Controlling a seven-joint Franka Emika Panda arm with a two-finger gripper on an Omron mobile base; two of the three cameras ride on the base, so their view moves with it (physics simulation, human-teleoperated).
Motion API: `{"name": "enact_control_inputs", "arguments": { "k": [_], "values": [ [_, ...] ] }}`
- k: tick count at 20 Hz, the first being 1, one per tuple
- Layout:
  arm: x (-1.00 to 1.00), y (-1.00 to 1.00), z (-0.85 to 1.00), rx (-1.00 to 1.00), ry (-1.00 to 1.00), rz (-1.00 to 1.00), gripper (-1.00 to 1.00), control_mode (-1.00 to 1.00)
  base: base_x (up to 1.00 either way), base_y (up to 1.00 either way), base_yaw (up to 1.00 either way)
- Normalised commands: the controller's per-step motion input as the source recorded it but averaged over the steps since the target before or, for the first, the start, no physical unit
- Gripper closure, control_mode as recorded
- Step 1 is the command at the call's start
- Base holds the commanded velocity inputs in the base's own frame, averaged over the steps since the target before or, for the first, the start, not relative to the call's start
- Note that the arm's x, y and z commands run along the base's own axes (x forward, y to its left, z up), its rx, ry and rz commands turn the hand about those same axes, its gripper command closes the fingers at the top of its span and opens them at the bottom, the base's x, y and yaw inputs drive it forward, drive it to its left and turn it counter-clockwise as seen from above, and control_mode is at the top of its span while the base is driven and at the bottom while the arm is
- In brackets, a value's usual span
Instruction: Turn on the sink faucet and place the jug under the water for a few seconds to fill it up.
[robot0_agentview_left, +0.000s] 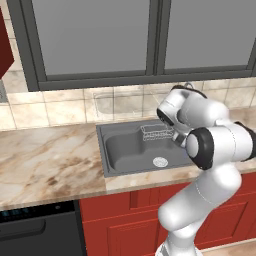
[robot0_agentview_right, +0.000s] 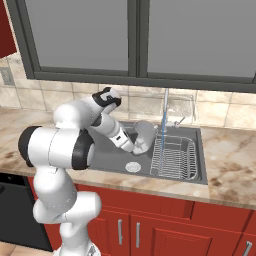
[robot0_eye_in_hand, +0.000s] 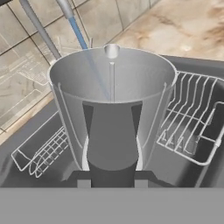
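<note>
The sink (robot0_agentview_right: 107, 150) sits in the marble counter (robot0_agentview_left: 50, 160), with a wire rack (robot0_agentview_right: 175, 159) in its right half. The faucet (robot0_agentview_right: 166, 107) at the far rim is running, and its water (robot0_agentview_right: 162, 131) falls onto the left part of that rack. The jug (robot0_eye_in_hand: 113, 87) is held tilted over the basin, the gripper (robot0_eye_in_hand: 111, 175) clamped on its dark handle, and the stream falls past its open mouth. To fill it well, get the jug level and centred under the stream.
</note>
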Motion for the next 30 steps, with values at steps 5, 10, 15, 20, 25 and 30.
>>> {"name": "enact_control_inputs", "arguments": {
  "k": [5,10,15,20,25,30],
  "values": [
    [0.18,-0.12,0.07,0.02,0.04,-0.01,1.0,-1.0,0.0,0.0,0.0],
    [0.19,-0.15,0.04,0.01,0.03,0.0,1.0,-1.0,0.0,0.0,0.0],
    [0.28,-0.11,0.0,0.0,0.03,0.0,1.0,-1.0,0.0,0.0,0.0],
    [0.29,-0.13,0.0,0.0,0.03,0.0,1.0,-1.0,0.0,0.0,0.0],
    [0.29,-0.14,0.0,0.0,0.03,0.0,1.0,-1.0,0.0,0.0,0.0],
    [0.24,-0.11,0.0,0.0,0.04,0.0,1.0,-1.0,0.0,0.0,0.0]
  ]
}}
